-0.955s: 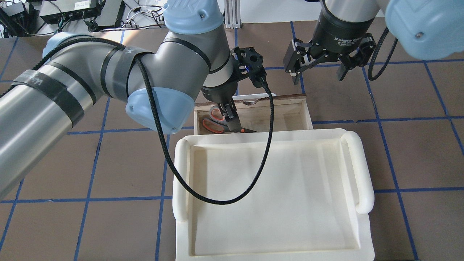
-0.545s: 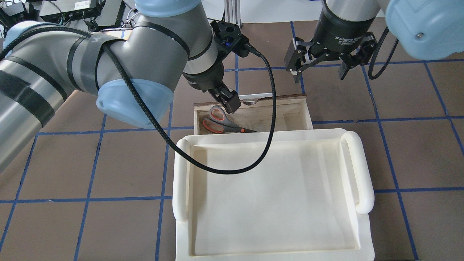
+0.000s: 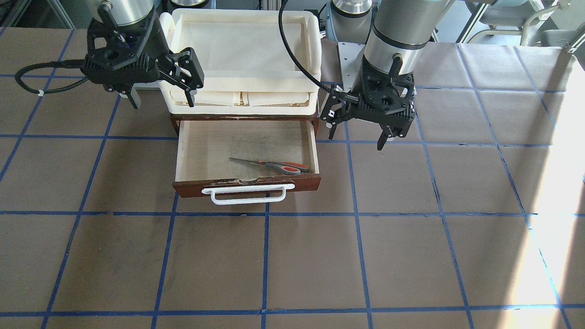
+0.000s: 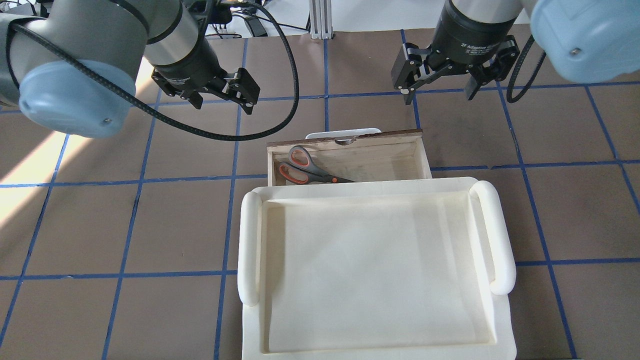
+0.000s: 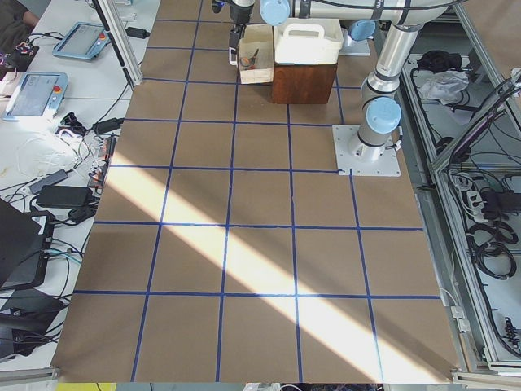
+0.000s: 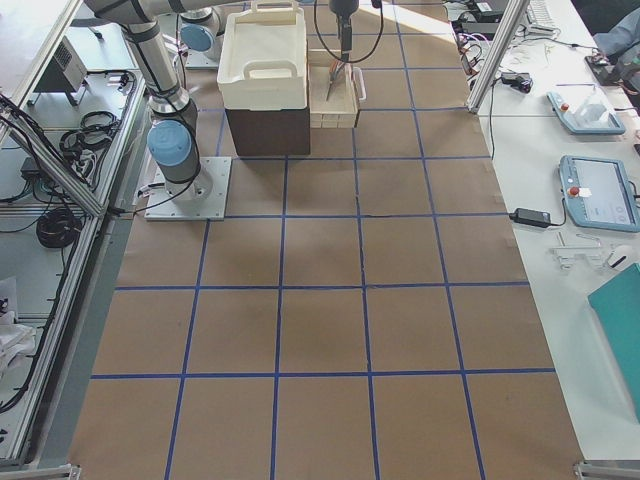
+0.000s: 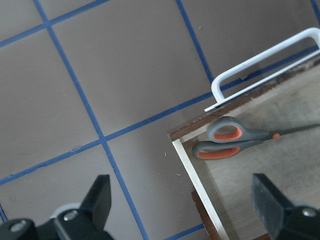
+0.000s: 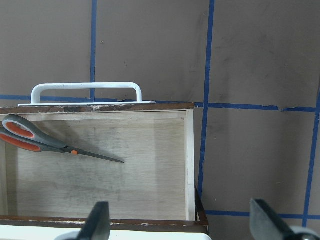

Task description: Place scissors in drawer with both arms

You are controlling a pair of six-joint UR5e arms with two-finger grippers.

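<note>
Scissors (image 4: 312, 171) lie flat in the pulled-out drawer (image 4: 395, 134); left gripper (image 4: 222, 100) and right gripper (image 4: 439, 95) both hang spread wide, empty.

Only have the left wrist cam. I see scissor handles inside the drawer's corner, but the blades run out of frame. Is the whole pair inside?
Observer: Yes. The front-facing view shows the scissors lying flat on the drawer floor. The blades point toward the robot's right, and the tips end well short of the side wall.
Operator: Right gripper?
Observer: The right gripper is open, holds nothing and hangs raised, clear of the drawer.
</note>
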